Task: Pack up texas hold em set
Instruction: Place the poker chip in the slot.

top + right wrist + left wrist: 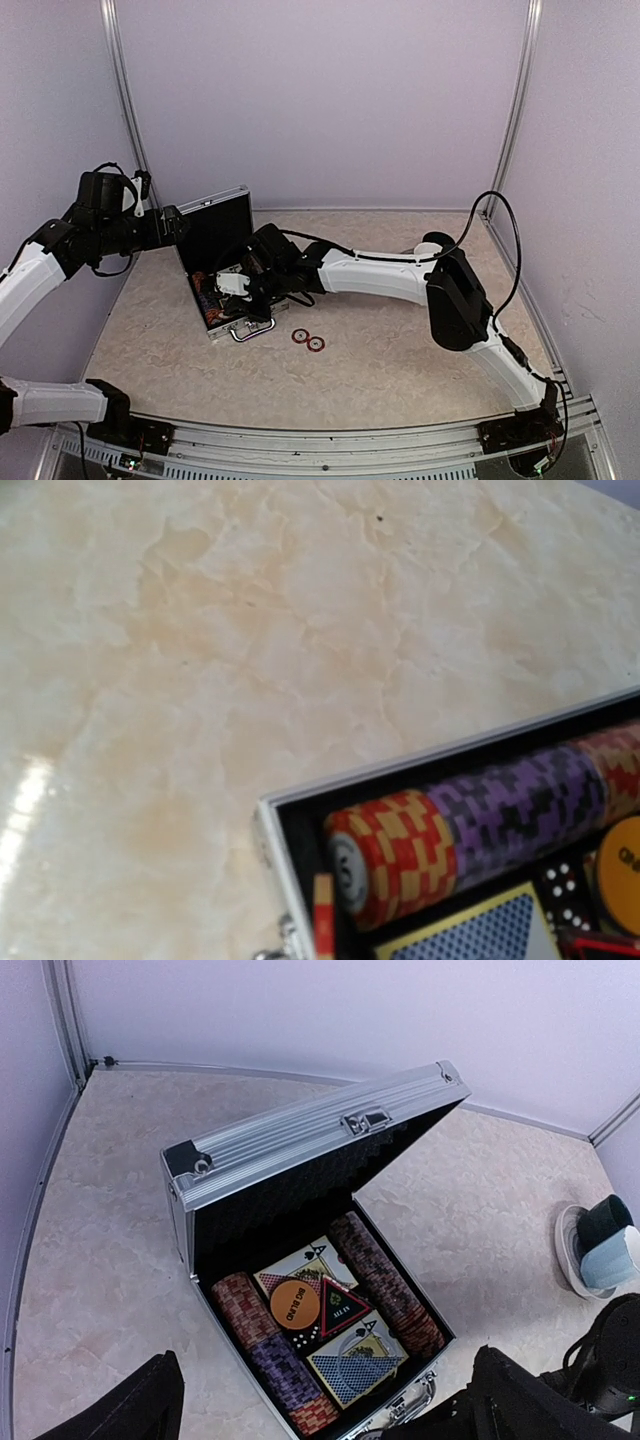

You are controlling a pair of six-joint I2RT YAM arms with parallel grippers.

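- Briefcase (pixel 300 1150) of ribbed silver metal sits open on the marbled table (pixel 400 350), left of centre. Its black-lined lid (pixel 290 1200) stands up and its handle faces the arms' bases.
- Inside, two rows of poker chips (pixel 385 1280) run along the sides. Between them lie two card boxes (pixel 355 1370), an orange disc (pixel 295 1303), a black triangular marker (pixel 343 1308) and tiny dice (pixel 300 1341).
- Two loose chips (pixel 316 343) lie flat on the table, side by side, near the handle side of the case.
- Left gripper (pixel 172 226) hovers by the lid's upper edge. Its claw is spread wide, with nothing between its fingers (pixel 150 1400).
- Right gripper (pixel 228 284) reaches over the open case with its claw pressed together. A thin red-and-tan edge shows low in its wrist view; I cannot tell whether that is pinched.
- Cup (pixel 610 1245) on a saucer (pixel 568 1250) stands well apart to the right.
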